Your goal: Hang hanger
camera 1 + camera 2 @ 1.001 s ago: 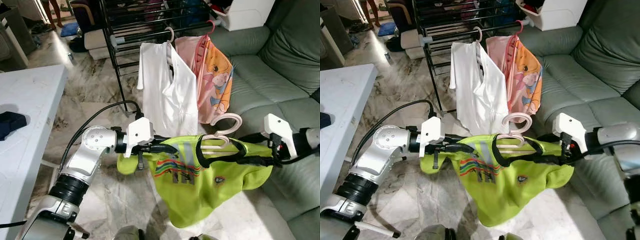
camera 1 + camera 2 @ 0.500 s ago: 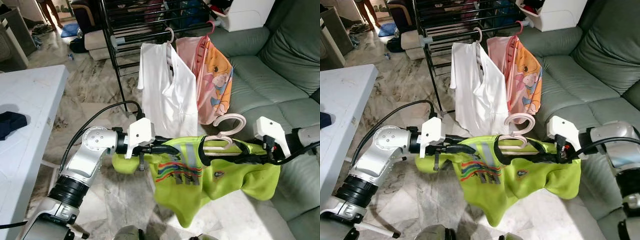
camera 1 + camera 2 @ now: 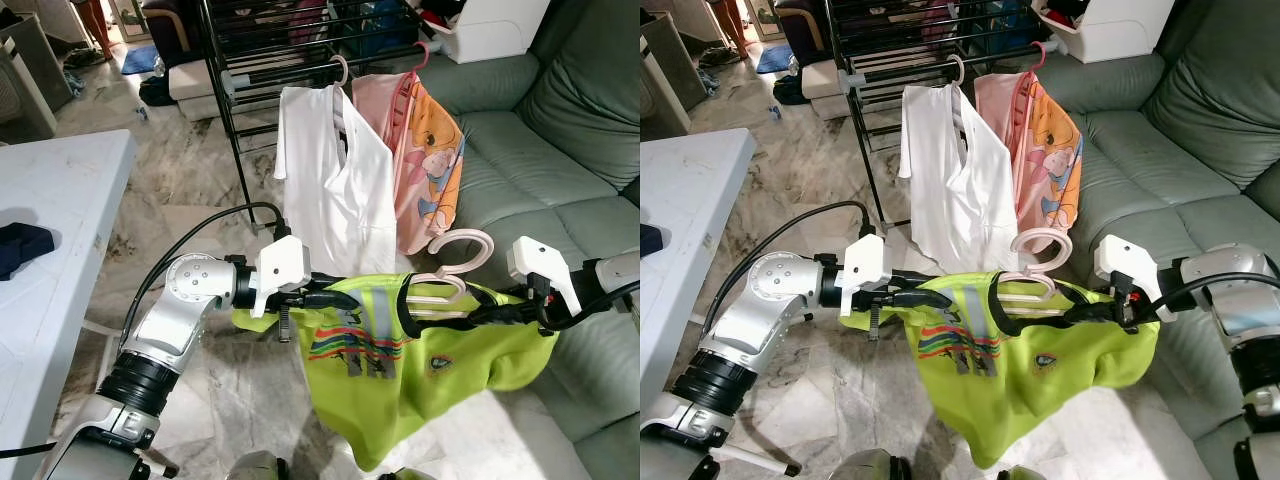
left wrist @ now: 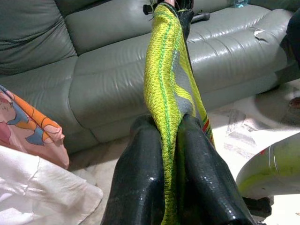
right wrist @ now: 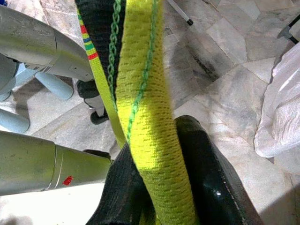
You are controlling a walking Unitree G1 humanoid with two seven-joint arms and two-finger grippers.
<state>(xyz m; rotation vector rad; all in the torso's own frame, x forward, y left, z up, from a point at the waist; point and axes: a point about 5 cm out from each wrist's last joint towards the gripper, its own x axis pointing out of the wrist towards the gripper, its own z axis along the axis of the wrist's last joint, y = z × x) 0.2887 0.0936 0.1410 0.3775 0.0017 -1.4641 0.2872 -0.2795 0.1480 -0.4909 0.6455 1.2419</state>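
Observation:
A lime-green shirt [image 3: 420, 370] on a pale pink hanger [image 3: 452, 262] is stretched between my two grippers, in front of the black drying rack [image 3: 250, 70]. My left gripper [image 3: 325, 297] is shut on the shirt's left shoulder; in the left wrist view its black fingers [image 4: 140, 178] pinch the green fabric [image 4: 161, 84]. On the other shoulder my right gripper [image 3: 490, 312] is shut too, and its fingers [image 5: 206, 178] clamp the green cloth [image 5: 145, 93]. The hanger's hook stands upright, below the rack's rail [image 3: 300, 68].
A white shirt [image 3: 335, 180] and a pink cartoon garment [image 3: 430, 150] hang on the rack's rail. A grey-green sofa [image 3: 560, 130] runs along the right. A white table [image 3: 50, 220] with a dark cloth [image 3: 20, 245] stands on the left. Marble floor lies below.
The shirt and hanger stayed roughly in place with both grippers. The hem swung and hangs lower in the middle now.

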